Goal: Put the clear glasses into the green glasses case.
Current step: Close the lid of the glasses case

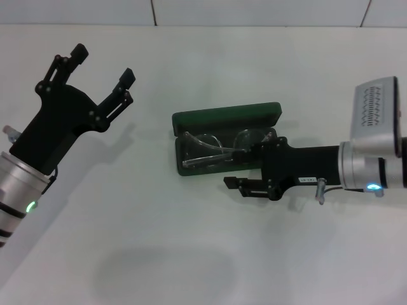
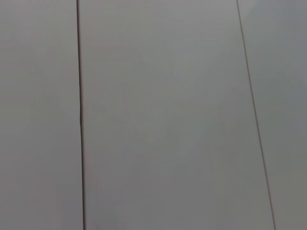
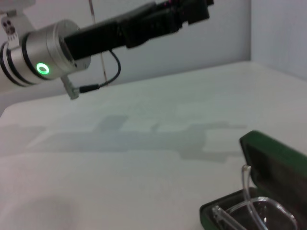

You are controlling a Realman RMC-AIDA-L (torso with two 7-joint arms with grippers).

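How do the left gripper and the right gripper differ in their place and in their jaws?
The left gripper is held up at the table's left side, away from everything; the right gripper is at the right end of the green glasses case, where the clear glasses lie inside. The left gripper's jaws are spread wide with nothing between them; the right gripper's jaws are also apart, one at the case, one in front of it. Both are black.

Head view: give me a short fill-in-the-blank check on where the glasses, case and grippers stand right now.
1. The glasses lie inside the ____ case.
2. The case's lid is ____.
3. The ____ gripper is at the case.
4. The left gripper, held away from the case, is ____.

Missing words: green; open; right; open
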